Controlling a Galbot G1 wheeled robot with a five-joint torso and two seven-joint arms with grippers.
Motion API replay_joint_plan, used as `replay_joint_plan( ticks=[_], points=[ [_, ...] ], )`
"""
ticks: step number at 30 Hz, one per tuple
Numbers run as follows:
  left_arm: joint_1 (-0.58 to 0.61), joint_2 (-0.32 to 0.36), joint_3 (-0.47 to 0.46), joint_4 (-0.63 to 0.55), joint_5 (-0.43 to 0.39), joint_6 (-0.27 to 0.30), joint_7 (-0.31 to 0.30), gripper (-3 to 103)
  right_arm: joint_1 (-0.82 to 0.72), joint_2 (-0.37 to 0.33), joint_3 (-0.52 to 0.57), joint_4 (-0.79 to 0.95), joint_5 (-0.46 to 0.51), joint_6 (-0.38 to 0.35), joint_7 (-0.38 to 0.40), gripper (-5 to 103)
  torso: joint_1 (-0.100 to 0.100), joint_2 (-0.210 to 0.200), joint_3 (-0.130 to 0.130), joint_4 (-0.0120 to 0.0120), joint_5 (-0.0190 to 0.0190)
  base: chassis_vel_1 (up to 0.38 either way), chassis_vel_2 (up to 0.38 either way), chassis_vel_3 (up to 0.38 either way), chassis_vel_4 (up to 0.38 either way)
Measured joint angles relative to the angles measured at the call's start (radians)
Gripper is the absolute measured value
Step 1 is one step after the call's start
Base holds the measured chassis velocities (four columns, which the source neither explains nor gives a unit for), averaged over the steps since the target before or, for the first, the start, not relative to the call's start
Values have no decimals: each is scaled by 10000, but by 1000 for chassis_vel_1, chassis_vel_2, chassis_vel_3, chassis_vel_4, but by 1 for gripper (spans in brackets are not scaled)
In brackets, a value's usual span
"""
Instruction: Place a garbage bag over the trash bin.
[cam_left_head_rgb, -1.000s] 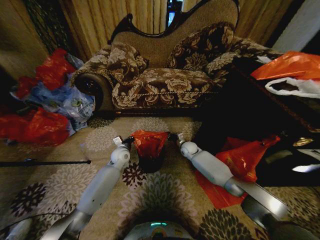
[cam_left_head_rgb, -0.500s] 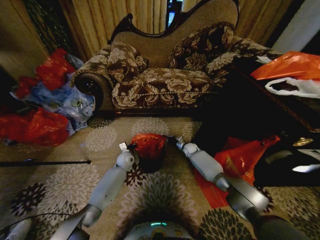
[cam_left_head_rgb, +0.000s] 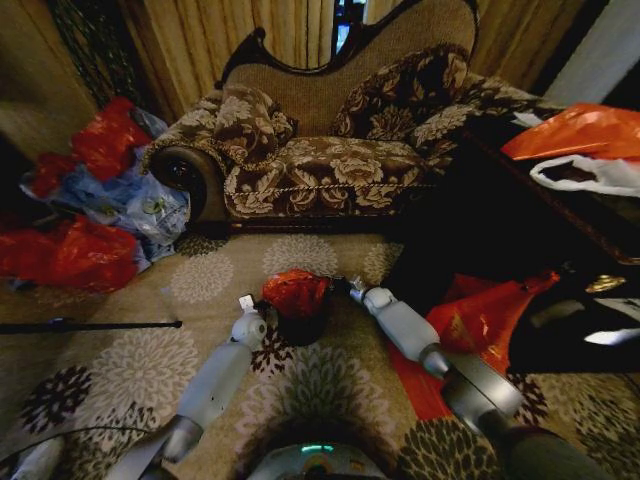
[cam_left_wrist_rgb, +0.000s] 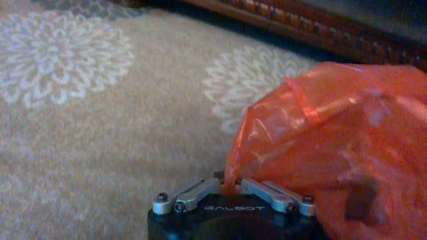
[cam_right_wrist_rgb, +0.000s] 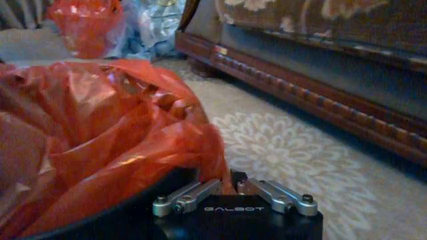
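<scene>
While both pincers, left pincer (cam_left_wrist_rgb: 230, 189) and right pincer (cam_right_wrist_rgb: 233, 186), pinch garbage bag (cam_left_head_rgb: 296, 291), trash bin (cam_left_head_rgb: 302, 327) beneath, bag bunched inside.

My left gripper (cam_left_wrist_rgb: 229, 194) hides its fingertips behind the garbage bag (cam_left_wrist_rgb: 333, 150), whose far side runs off the picture's edge. At my right gripper (cam_right_wrist_rgb: 227, 192) the bag (cam_right_wrist_rgb: 100, 135) covers nearly all of the trash bin (cam_right_wrist_rgb: 127, 212), leaving a dark sliver of rim.

Garbage bag (cam_left_head_rgb: 296, 291) in trash bin (cam_left_head_rgb: 300, 326); sofa (cam_left_head_rgb: 330, 150) behind.
</scene>
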Motion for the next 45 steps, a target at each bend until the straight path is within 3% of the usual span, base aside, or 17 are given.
replay_joint_plan(
  ticks=[6, 11, 19, 30, 45],
  points=[
    [77, -56, -17, 180, 106, 35, 54, 0, 192, 349, 275, -324, -208, -54, -109, 0, 0, 0, 0, -1, 5, 0, 0, 0, 0],
    [184, -102, -51, 242, 107, 39, 183, 0, 710, 911, 915, -1379, -1199, -97, -621, 0, 0, 1, -1, -2, -3, 0, 0, 0, 0],
    [441, -151, -48, 49, 292, 20, 384, 0, 659, 931, 1319, -1982, -1927, 119, -1024, 0, 1, 0, 1, 3, 3, 0, 0, 0, 0],
    [1000, -53, -25, -514, 709, -80, 608, 0, -157, -212, 402, -559, -1078, 140, -884, 0, 0, 0, -1, 2, 3, 0, 0, 0, 0],
    [1364, -221, -74, -264, 1207, -160, 957, 0, -977, -116, 415, -258, -626, 409, 212, 0, 0, 0, 1, -1, -1, 0, 0, 0, 0]
  ],
)
